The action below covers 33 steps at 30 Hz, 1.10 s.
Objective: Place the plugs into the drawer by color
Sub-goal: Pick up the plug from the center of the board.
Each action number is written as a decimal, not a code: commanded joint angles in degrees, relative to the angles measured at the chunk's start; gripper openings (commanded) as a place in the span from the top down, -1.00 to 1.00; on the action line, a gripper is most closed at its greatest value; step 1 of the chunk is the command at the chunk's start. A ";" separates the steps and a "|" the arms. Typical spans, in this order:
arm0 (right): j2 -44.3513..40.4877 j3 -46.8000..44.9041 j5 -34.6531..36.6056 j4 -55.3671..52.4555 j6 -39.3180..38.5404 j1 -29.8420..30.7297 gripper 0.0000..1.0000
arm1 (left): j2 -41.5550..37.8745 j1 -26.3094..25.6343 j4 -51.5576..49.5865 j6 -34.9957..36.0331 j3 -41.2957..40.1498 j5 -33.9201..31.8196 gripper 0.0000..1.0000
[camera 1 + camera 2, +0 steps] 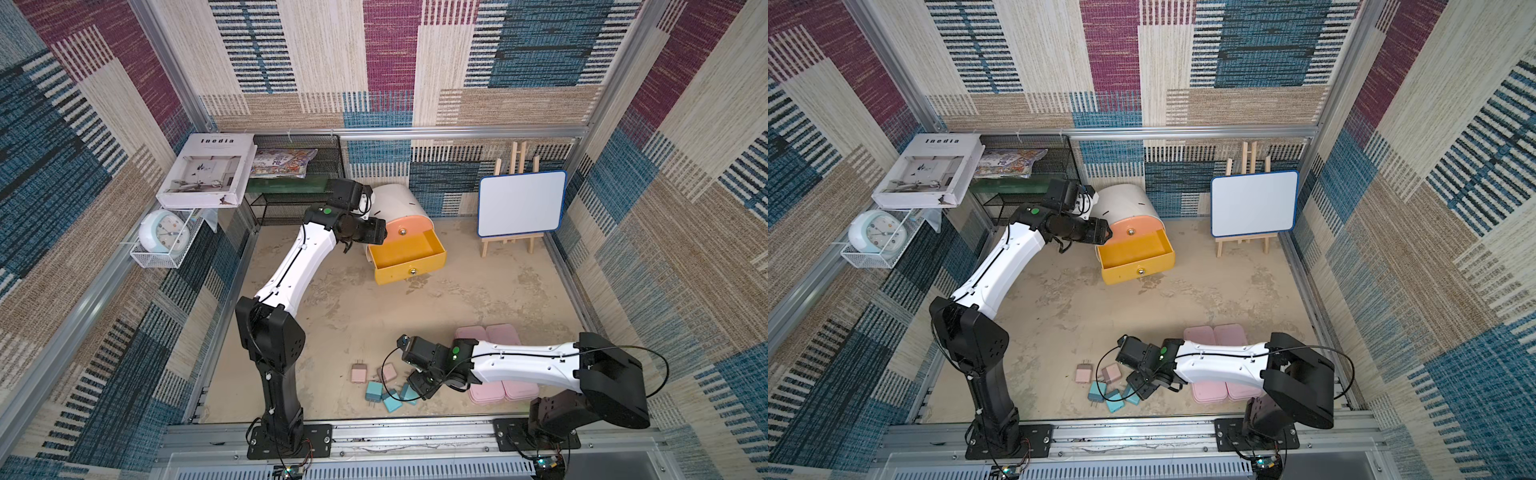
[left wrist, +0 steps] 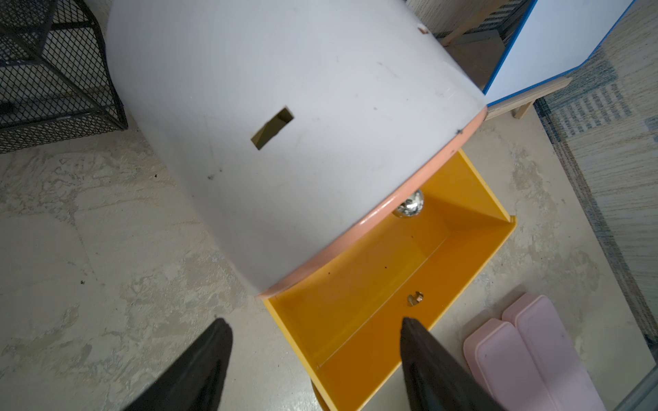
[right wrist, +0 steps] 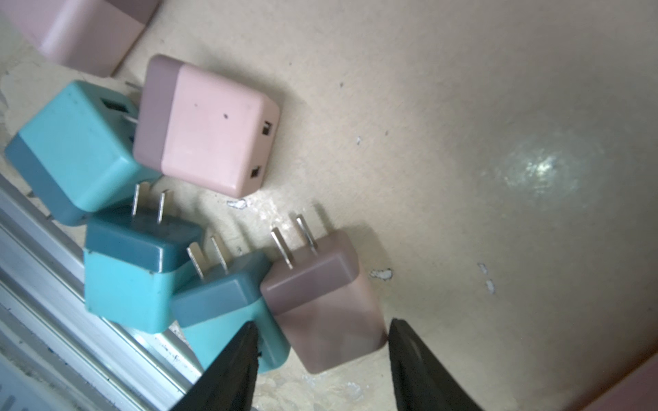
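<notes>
The drawer cabinet (image 1: 395,201), a white drum, stands at the back of the floor. Its yellow drawer (image 1: 415,266) is pulled out and empty (image 2: 359,270); the peach front (image 1: 409,226) above it is closed. My left gripper (image 2: 314,319) hangs open beside the yellow drawer's corner, holding nothing. The plugs lie in a cluster near the front rail: pink ones (image 1: 358,372) (image 1: 389,372) and blue ones (image 1: 374,390) (image 1: 392,402). My right gripper (image 3: 323,322) is open, its jaws on either side of a pink plug (image 3: 320,295) lying on the floor, with a blue plug (image 3: 231,313) against one finger.
Flat pink cases (image 1: 486,334) lie under and beside the right arm. A whiteboard on an easel (image 1: 521,203) stands at the back right. A black mesh rack (image 1: 291,199), a book (image 1: 208,170) and a clock (image 1: 164,235) sit at the back left. A metal rail (image 3: 53,284) borders the plugs.
</notes>
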 commanded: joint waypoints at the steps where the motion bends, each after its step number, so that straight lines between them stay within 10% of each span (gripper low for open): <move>1: 1.45 0.35 2.03 0.08 -1.28 0.07 -0.23 | 0.22 -0.07 -0.74 -0.12 0.46 0.77 -0.57; 33: -1.52 -3.07 4.44 2.03 -1.24 -3.62 -0.14 | 2.15 -0.07 -0.76 -0.65 1.00 0.68 -0.58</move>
